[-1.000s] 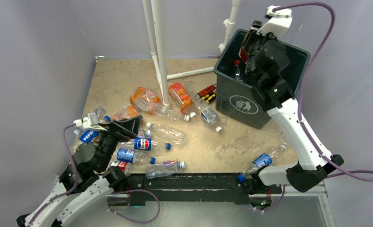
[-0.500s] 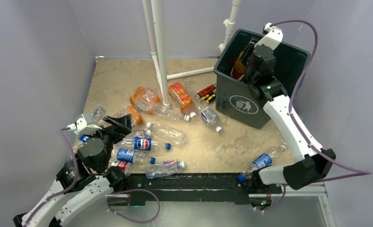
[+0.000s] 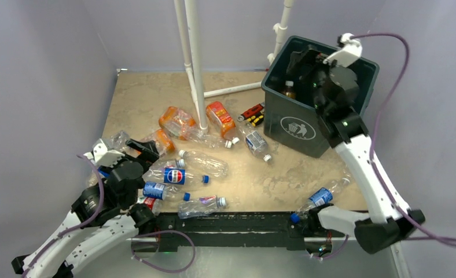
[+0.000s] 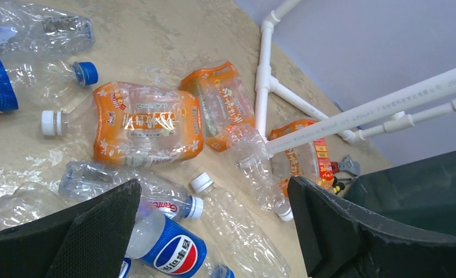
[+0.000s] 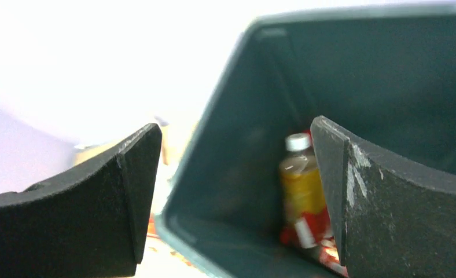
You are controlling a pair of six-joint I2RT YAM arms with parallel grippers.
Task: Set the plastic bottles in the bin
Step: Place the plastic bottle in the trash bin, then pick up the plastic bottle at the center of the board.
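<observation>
Several crushed plastic bottles lie across the table's left half: a Pepsi one [image 3: 176, 176] [image 4: 165, 249], a clear white-capped one [image 3: 205, 163] [image 4: 237, 231], and orange-labelled ones [image 3: 176, 119] [image 4: 144, 124]. Another bottle [image 3: 318, 198] lies near the front right. My left gripper [image 3: 127, 152] [image 4: 214, 191] hovers open above the left pile, holding nothing. The dark green bin [image 3: 306, 130] [image 5: 225, 174] stands at the back right. Over its opening my right gripper [image 3: 302, 62] [image 5: 234, 124] is open and empty. A white-capped bottle [image 3: 287, 88] [image 5: 301, 185] stands inside the bin below it.
A white pipe frame [image 3: 194, 63] [image 4: 266, 75] rises from the table's middle back. Small red, yellow and black tools [image 3: 253, 114] lie just left of the bin. Purple walls close in the table at the left, back and right.
My right gripper has opened and let go of its bottle, which now stands in the bin, and the gripper has moved down and turned. My left gripper has drifted slightly left and nearer.
</observation>
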